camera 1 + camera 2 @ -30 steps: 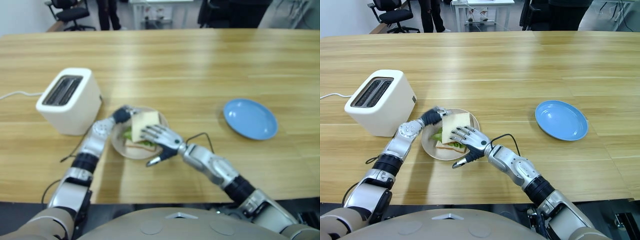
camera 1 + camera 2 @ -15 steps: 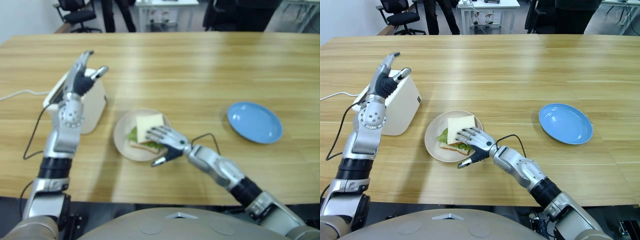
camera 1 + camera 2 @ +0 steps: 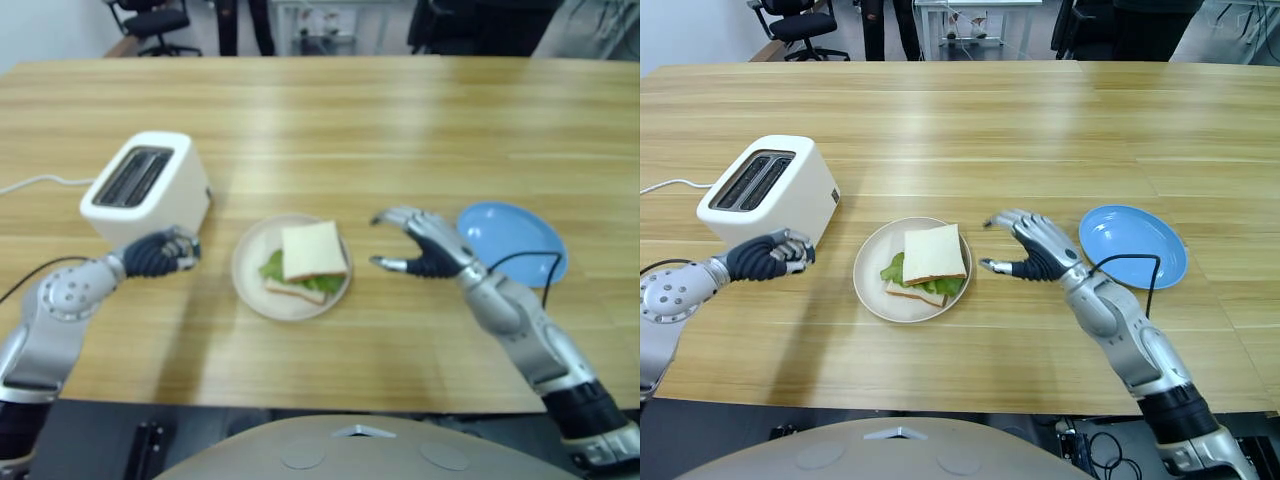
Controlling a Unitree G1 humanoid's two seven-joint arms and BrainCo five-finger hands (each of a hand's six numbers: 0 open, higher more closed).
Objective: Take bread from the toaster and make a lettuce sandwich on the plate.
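A sandwich (image 3: 309,261) lies on the beige plate (image 3: 249,289): a white bread slice on top, green lettuce (image 3: 273,268) sticking out at the left, another slice below. The white toaster (image 3: 143,186) stands to the left with both slots dark. My left hand (image 3: 160,252) hovers in front of the toaster, fingers curled, holding nothing. My right hand (image 3: 422,244) is to the right of the plate, clear of the sandwich, its fingers spread and holding nothing.
A blue plate (image 3: 520,238) lies bare at the right, just beyond my right hand. A white cord (image 3: 35,184) runs left from the toaster. A black cable (image 3: 525,264) loops over my right forearm. Office chairs and desks stand beyond the table's far edge.
My right hand has lifted off the top bread slice and moved right, away from the plate. My left hand dropped from above the toaster down to in front of it and curled.
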